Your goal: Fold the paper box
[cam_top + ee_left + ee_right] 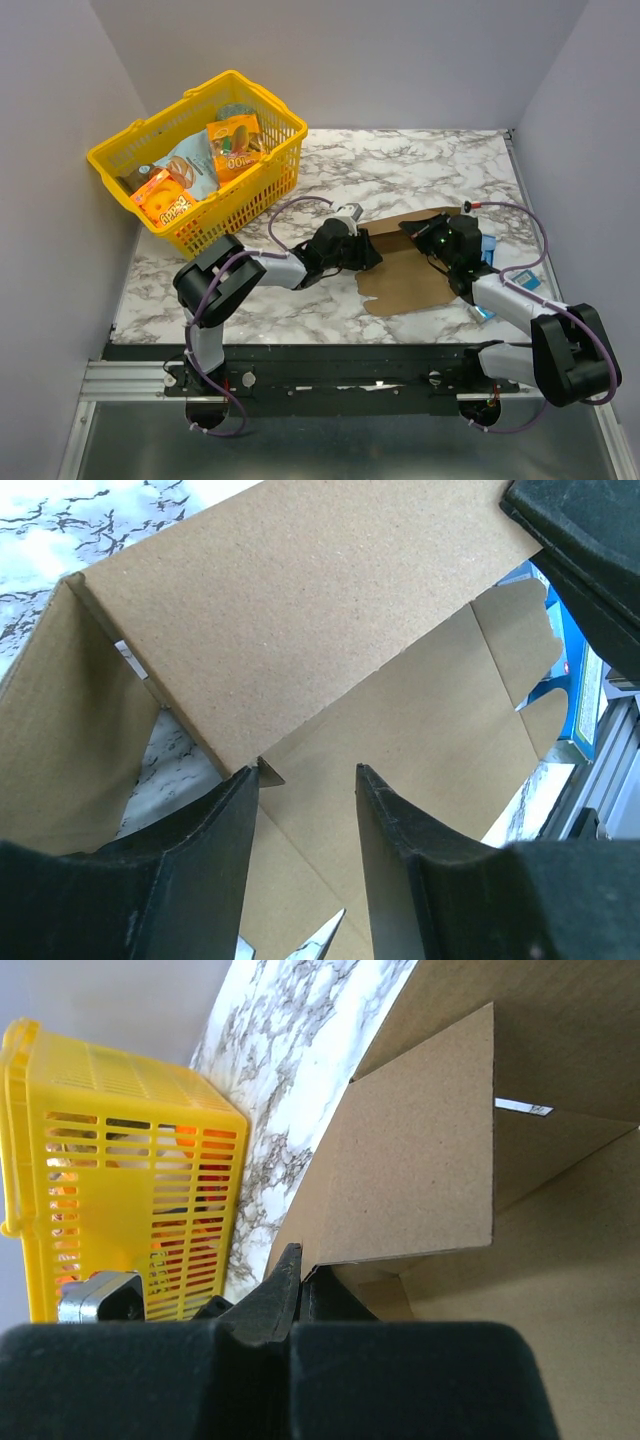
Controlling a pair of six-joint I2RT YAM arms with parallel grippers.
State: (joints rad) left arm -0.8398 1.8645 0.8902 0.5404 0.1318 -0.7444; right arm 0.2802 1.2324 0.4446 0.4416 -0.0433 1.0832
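The paper box [400,282] is a brown cardboard sheet lying on the marble table, partly folded, with panels standing up. In the left wrist view a raised panel of the paper box [300,600] leans over the flat base. My left gripper [305,775] stands open at the sheet's left side, its left fingertip against the panel's fold line and the flat base and a bit of the table showing between the fingers. In the top view the left gripper [368,252] sits at the box's left edge. My right gripper [298,1260] is shut on the lower corner of an upright flap [420,1160]; from above, the right gripper's fingertips are near the middle of the box's raised back panel.
A yellow basket [255,190] with printed snack packs stands at the back left, and the basket [120,1160] fills the left of the right wrist view. A small blue packet [488,250] lies just right of the box, under the right arm. Grey walls close in the table.
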